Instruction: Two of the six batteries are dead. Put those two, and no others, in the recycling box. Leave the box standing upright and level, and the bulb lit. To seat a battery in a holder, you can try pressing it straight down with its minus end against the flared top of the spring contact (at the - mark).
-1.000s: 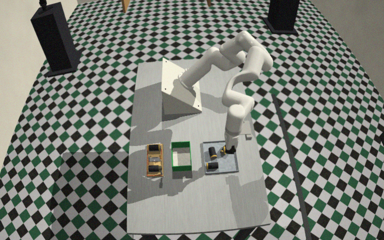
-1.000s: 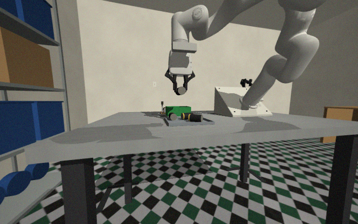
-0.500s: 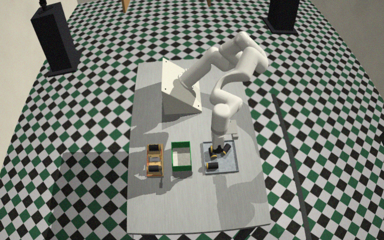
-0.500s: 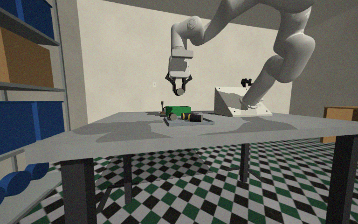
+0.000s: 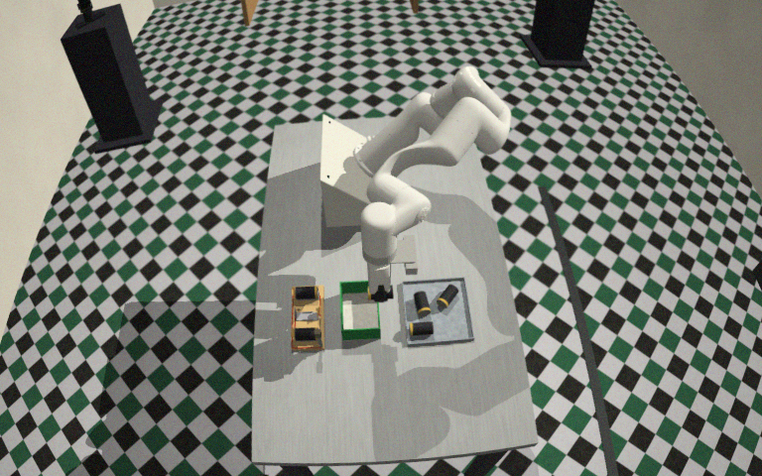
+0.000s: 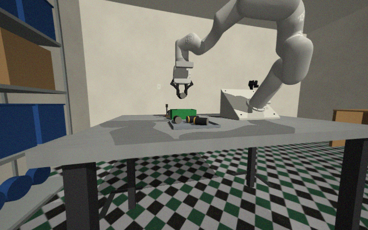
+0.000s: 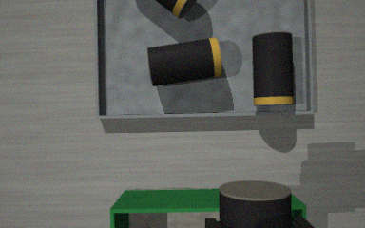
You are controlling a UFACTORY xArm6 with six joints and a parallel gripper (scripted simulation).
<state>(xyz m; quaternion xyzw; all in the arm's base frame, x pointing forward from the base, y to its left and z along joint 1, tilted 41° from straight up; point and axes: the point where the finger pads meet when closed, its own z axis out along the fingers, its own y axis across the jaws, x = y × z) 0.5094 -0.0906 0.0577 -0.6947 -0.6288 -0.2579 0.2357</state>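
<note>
arm [image 6: 287, 51]: glossy white, rounded links | wrist block: white | jaws: black linkage

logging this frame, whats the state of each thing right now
gripper: shut on a battery, raised over the box
held battery: lying level in the fingers
green recycling box: upright, no battery visible inside
grey tray: holds three batteries lying down
holder: batteries at both ends

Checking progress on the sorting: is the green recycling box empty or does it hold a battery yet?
Empty: the top view shows only the bare floor of the green box; the gripper holds a battery above it.
</note>
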